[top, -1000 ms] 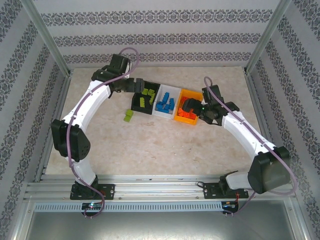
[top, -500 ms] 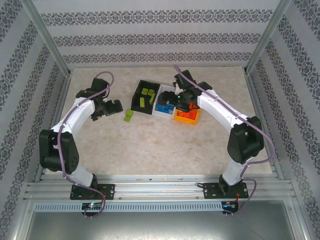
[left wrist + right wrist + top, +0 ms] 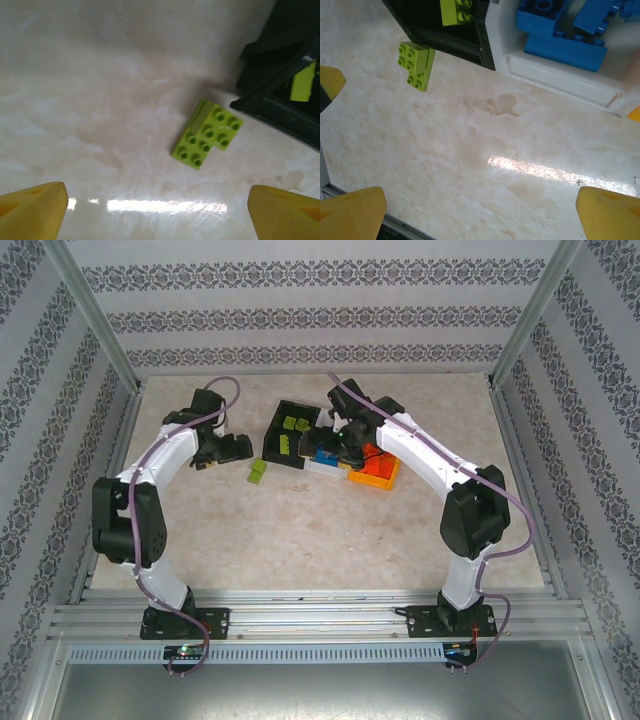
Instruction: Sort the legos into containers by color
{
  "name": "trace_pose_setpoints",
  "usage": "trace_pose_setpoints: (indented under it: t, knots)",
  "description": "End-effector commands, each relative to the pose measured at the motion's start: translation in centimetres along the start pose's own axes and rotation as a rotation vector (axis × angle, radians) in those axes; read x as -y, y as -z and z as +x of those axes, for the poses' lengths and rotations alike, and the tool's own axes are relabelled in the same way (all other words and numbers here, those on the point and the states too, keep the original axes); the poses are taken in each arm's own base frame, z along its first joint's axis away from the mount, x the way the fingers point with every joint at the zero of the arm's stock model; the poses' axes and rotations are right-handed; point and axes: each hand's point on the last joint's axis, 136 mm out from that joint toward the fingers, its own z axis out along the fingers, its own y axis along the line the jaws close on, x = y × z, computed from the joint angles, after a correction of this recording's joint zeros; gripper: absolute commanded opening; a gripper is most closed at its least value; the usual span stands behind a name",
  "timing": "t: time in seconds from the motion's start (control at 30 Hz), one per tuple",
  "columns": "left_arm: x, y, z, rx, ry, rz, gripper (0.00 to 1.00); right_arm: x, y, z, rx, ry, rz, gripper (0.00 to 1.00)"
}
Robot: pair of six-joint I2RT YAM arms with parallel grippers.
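lying flat and studs-up on the worktop (image 3: 100, 100) is a lone lime green lego (image 3: 206, 134), an l-shaped piece. it is sitting ahead of the left end effector (image 3: 159, 214) and a little to its right, just beside the near corner of the black bin (image 3: 280, 107). it is looking light, rigid and glossy, so it is probably going to skate on the smooth surface if nudged from one side only. its flat side walls are offering the best purchase, with the fingers closing squarely across the narrower arm rather than on a corner. the left end effector is hanging over the worktop with its yellow fingertips (image 3: 32, 210) spread wide and nothing between them. further out, the black bin is holding green bricks (image 3: 456, 11), and the white bin (image 3: 555, 75) next along is holding blue bricks (image 3: 560, 45). the right end effector (image 3: 480, 212) is hovering low in front of that white bin, with the stray lego ahead and to its left. its jaws are also standing wide and empty. the orange bin (image 3: 385, 478) is sitting off to its right.
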Motion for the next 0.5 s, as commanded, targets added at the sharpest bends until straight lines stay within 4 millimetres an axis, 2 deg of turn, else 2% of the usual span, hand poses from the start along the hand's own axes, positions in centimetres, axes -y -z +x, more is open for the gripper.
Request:
trace_pose_setpoints:
  t: [0.0,0.27,0.47]
  knots:
    - [2.6,-1.5,0.3,-0.053,-0.142,0.031,0.89,-0.2,2.2,0.3,0.028,-0.044,0.009,0.98]
    - [5.5,-4.5,0.5,-0.109,-0.256,0.055,0.82,0.2,4.2,1.1,0.075,-0.084,0.041,0.98]
    - [5.6,-6.9,0.6,-0.14,-0.248,0.051,0.75,0.0,5.0,1.8,0.114,-0.102,0.062,0.98]
